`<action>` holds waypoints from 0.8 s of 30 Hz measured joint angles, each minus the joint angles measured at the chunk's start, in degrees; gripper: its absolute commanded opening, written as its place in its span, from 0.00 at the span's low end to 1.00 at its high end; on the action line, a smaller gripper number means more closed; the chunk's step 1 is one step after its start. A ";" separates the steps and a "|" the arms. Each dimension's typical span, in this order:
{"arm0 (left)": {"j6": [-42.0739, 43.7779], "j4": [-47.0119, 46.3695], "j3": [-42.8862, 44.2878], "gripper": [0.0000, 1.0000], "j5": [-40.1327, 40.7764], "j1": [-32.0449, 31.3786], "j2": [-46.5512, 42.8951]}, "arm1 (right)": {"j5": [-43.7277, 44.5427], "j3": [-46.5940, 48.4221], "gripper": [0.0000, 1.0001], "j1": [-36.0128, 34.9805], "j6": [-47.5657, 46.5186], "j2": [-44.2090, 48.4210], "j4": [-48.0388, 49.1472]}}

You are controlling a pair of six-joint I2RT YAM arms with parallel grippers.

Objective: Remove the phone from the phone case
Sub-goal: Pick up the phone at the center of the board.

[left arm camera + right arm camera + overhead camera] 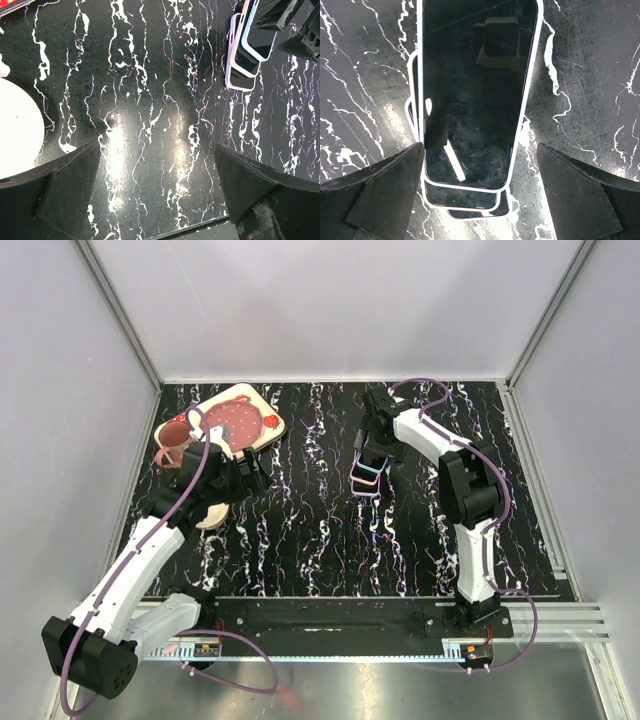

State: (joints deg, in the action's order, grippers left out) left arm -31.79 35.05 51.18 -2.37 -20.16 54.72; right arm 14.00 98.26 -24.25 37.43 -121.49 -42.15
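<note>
My right pincer (480, 165): jaws spread full wide, gripping nothing, hanging just above the phone (477, 85). The phone lies screen-up inside its white-rimmed phone case (421, 100), topmost of a small stack mid-way across the black marbled table (150, 75). My left pincer (157, 165): also wide open, empty-handed, well apart from the stack.

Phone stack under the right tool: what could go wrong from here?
1. The phone stack has three overlapping layers; the open right tool may clamp several or shift the lower ones.
2. The left tool hovers open over the table, away from the stack, so nothing braces it.
</note>
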 measured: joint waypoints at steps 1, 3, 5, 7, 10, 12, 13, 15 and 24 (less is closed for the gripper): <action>-0.04 -0.02 0.00 0.99 0.11 0.00 0.00 | 0.00 0.00 1.00 0.02 0.00 -0.33 -0.07; -0.17 -0.02 0.00 0.99 0.31 0.00 0.00 | -0.15 0.02 1.00 0.09 0.09 -0.87 0.07; -0.22 -0.02 0.00 0.99 0.46 0.00 0.00 | -0.31 0.20 1.00 0.13 0.02 -1.05 0.17; -0.24 -0.02 0.00 0.99 0.55 0.00 -0.02 | -0.57 0.61 1.00 0.24 -0.09 -1.33 0.09; -0.24 -0.02 -0.22 0.99 0.70 0.00 -0.26 | -1.03 1.20 1.00 0.42 -0.26 -2.05 0.26; -0.24 -0.04 -0.22 0.99 0.70 0.00 -0.37 | -1.40 1.51 1.00 0.48 -0.31 -2.38 0.44; -0.24 -0.04 -0.22 0.99 0.70 0.00 -0.39 | -1.46 1.51 1.00 0.48 -0.37 -2.38 0.42; -0.24 -0.04 -0.22 0.99 0.70 0.00 -0.39 | -1.51 1.49 1.00 0.50 -0.52 -2.40 0.33; -0.17 -0.04 -0.22 0.99 0.61 0.00 -0.39 | -1.88 1.49 1.00 0.57 -0.70 -3.82 1.40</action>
State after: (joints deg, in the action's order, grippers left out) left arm -31.97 35.00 50.96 -1.76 -20.16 54.33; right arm 12.12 99.74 -23.68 36.73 -125.32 -40.75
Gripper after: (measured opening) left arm 0.987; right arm 0.994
